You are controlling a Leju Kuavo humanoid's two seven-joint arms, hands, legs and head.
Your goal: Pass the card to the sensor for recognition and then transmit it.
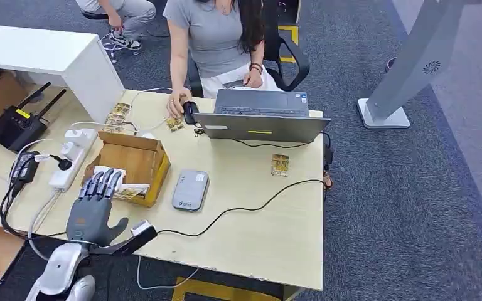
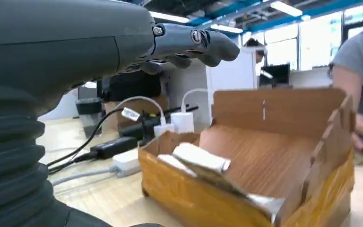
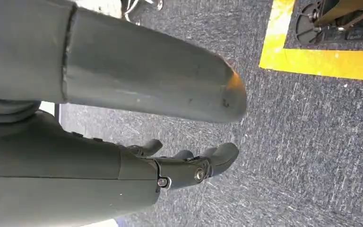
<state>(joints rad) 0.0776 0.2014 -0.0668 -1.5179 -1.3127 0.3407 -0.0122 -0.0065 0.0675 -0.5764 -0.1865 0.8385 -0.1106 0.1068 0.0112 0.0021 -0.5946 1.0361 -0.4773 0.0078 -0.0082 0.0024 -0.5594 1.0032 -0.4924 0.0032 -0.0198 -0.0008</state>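
Holding white cards (image 1: 120, 182), cardboard box (image 1: 139, 162) sits beside grey sensor (image 1: 190, 190).

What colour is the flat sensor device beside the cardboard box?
Grey; the flat rounded sensor device shows best in the head view.

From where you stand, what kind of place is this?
It looks like an office or lab workspace. A person sits at a wooden desk with an open laptop, a power strip with trailing cables lies on the desk, and grey carpet covers the floor.
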